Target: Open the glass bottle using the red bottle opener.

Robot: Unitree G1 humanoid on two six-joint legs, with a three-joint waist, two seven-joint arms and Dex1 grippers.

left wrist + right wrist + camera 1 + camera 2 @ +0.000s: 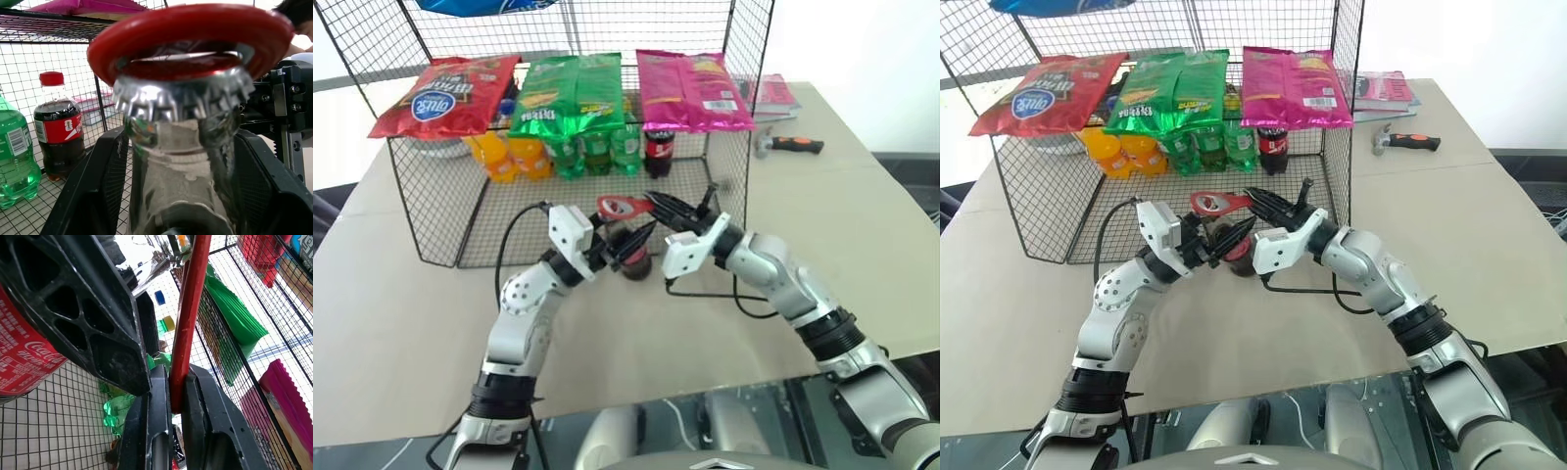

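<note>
The glass bottle (634,257) stands on the table (401,323) just in front of the wire cage (440,211), between the fingers of the left pincer (619,247), whose jaws flank its neck without visibly touching it. The right pincer (658,206) is clamped on the red bottle opener (625,206), whose ringed head sits over the bottle's silver cap (181,95)
</note>
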